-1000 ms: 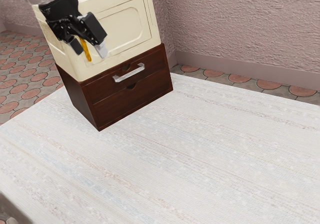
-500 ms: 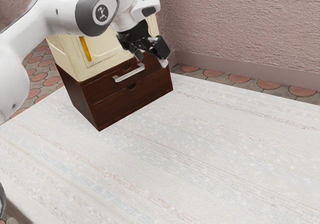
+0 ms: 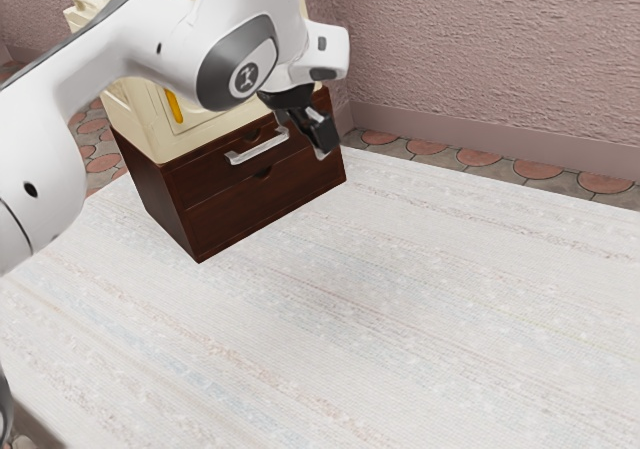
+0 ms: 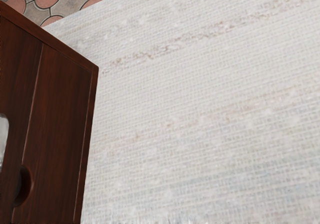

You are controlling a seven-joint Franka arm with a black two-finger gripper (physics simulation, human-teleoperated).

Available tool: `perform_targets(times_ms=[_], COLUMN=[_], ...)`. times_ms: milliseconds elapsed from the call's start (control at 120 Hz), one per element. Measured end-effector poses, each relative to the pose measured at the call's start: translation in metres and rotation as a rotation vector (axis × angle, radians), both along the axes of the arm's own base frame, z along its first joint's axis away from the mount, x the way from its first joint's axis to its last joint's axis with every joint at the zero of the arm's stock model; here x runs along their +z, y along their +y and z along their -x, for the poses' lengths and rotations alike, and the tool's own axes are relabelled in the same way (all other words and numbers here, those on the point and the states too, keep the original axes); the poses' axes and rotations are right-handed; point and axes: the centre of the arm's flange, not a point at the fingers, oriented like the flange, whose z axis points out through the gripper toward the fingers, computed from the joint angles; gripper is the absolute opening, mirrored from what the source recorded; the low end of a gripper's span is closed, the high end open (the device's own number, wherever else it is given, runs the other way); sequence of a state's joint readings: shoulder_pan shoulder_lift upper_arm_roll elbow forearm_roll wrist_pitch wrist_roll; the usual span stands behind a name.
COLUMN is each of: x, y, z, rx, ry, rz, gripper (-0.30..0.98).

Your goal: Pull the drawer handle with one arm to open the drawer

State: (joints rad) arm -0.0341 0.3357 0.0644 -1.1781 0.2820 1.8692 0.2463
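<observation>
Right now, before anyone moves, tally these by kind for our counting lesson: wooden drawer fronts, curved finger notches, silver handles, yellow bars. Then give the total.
Wooden drawer fronts: 2, upper front and lower front
Finger notches: 2, upper notch and lower notch
Silver handle: 1
Yellow bar: 1
Total: 6

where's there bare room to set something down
The table is bare before the drawer unit and out toward the exterior view's right. Crowded: by the handle, with the gripper close, and atop the unit, where the cream cabinet sits.
</observation>
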Motion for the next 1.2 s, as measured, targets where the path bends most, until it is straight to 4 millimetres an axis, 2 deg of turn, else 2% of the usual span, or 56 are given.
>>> perform_targets(times_ms=[67,150,250,433,683,867,983,1075,1200], x=[-0.004,-0.019,-0.026,-0.045,-0.045,-0.049,-0.057,-0.071,-0.081], y=[0.0,-0.001,-0.002,0.024,0.056,0.067,0.082,0.101,0.109], z=[0.0,-0.015,-0.025,-0.041,-0.052,-0.054,-0.059,-0.065,-0.07], rx=[-0.003,0.001,0.017,0.077,0.094,0.076,0.069,0.069,0.051], ry=[0.029,0.064,0.083,0.098,0.047,0.057,0.066,0.079,0.084], rz=[-0.009,-0.022,-0.031,-0.062,-0.128,-0.198,-0.227,-0.232,-0.235], gripper=[0.69,0.69,0.69,0.67,0.63,0.61,0.6,0.59,0.58])
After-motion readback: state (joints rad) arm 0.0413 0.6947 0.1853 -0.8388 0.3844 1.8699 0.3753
